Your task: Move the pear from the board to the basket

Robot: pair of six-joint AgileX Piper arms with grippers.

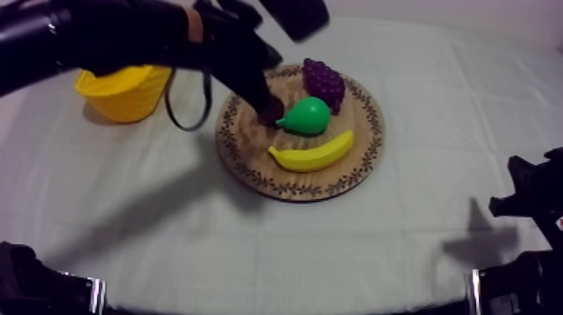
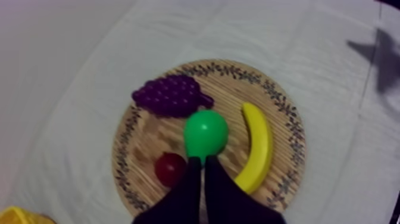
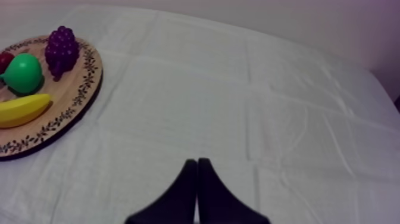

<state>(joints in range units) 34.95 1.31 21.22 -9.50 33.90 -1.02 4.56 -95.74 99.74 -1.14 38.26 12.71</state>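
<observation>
pear on board well below closed, empty left hand, beside small red fruit

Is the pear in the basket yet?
Not yet. Nothing is done: the pear lies on the board, beside the banana. In hand: the left gripper is high above the pear, fingers together, not gripping it. To do: open, grasp, lift, carry it to the basket and drop it in.
</observation>
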